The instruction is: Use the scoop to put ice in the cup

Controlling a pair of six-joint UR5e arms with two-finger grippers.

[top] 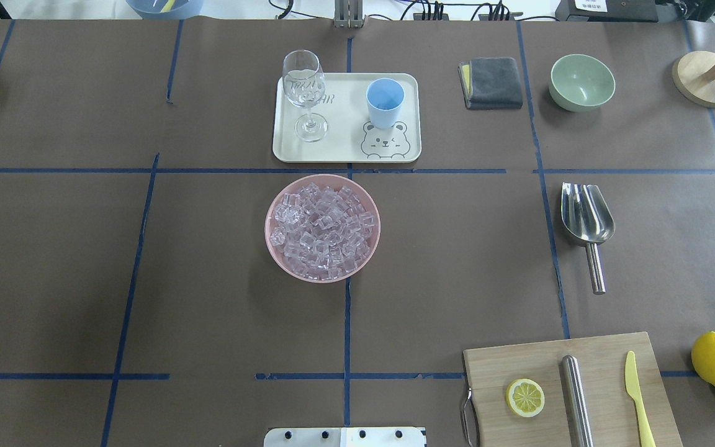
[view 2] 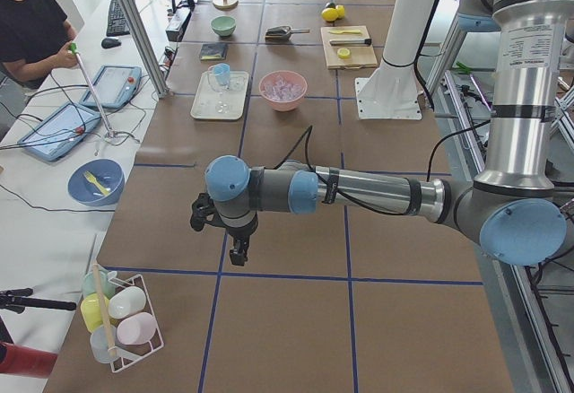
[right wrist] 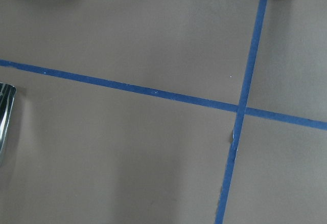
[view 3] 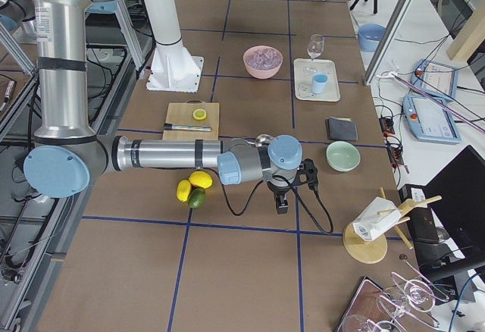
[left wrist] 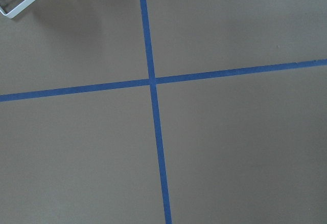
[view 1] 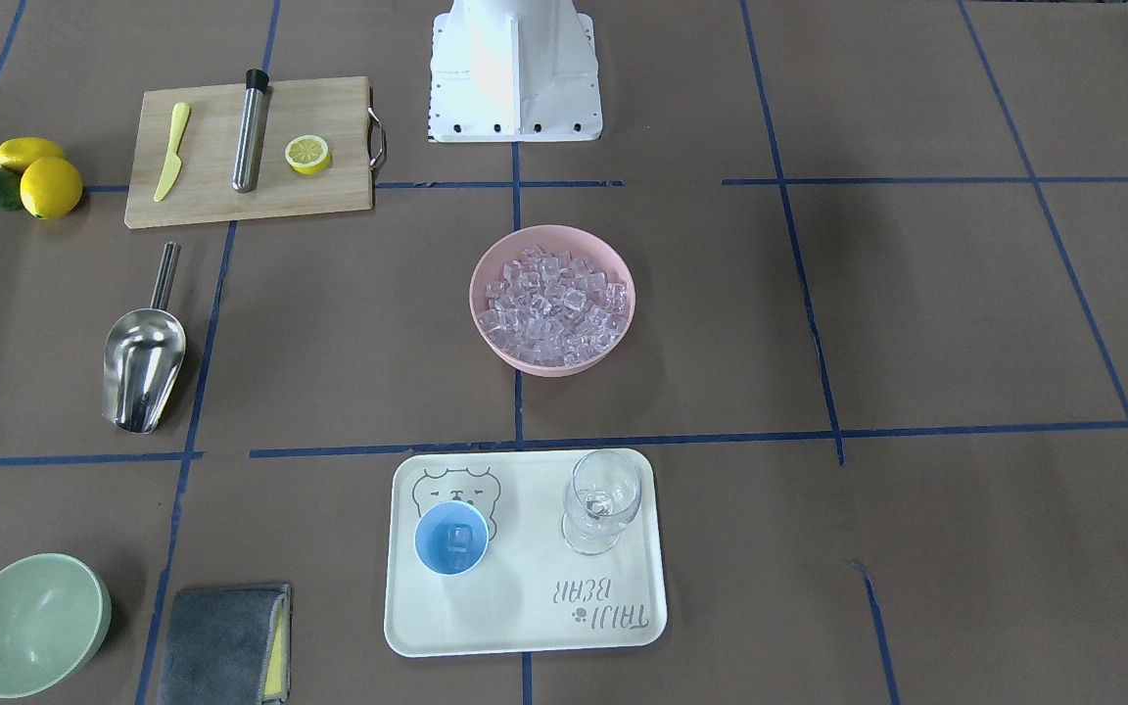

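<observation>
Many cubes of ice fill the pink bowl at frame centre; the scoop lies at left, the cup low centre — one cube inside. Both left gripper and right gripper are open.

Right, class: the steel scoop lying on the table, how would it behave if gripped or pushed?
The scoop looks like polished steel: probably stiff, and slippery to pinch. It lies on its rounded back on the table, so a sideways push might rock it. The thin straight handle seems the surest grip.
</observation>
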